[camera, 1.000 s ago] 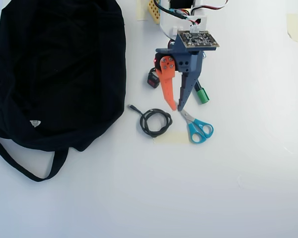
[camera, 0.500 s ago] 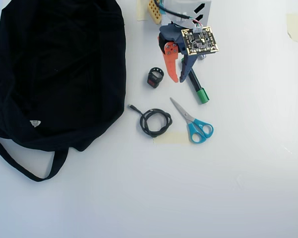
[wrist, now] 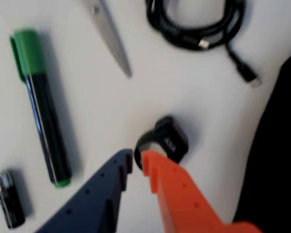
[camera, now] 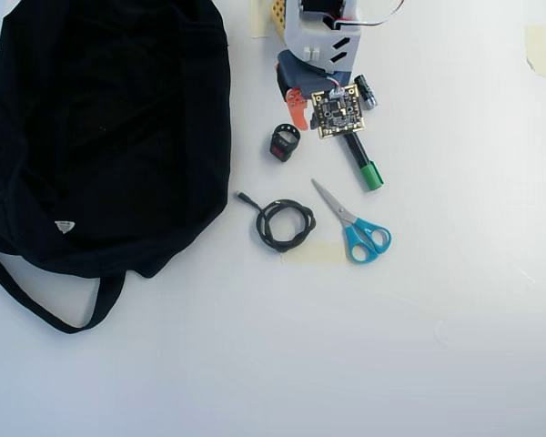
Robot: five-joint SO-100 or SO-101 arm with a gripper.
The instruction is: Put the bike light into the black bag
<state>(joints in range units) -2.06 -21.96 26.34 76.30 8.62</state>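
The bike light (wrist: 169, 138) is a small black block with a rubber loop strap; it lies on the white table. In the overhead view (camera: 284, 145) its red face shows, a short way right of the black bag (camera: 100, 137). The bag's edge fills the right side of the wrist view (wrist: 276, 145). My gripper (wrist: 137, 159), with one dark blue and one orange finger, sits just behind the light. Its jaws are almost together and its tips are at the strap loop. Whether they touch the strap is unclear. In the overhead view the gripper (camera: 294, 116) is just above the light.
A green-capped marker (wrist: 43, 111) (camera: 362, 164) and a small black battery (wrist: 8, 199) lie to one side. Blue-handled scissors (camera: 355, 223) (wrist: 111, 39) and a coiled black cable (camera: 287, 223) (wrist: 199, 24) lie beyond the light. The bag's strap (camera: 55, 309) trails at lower left.
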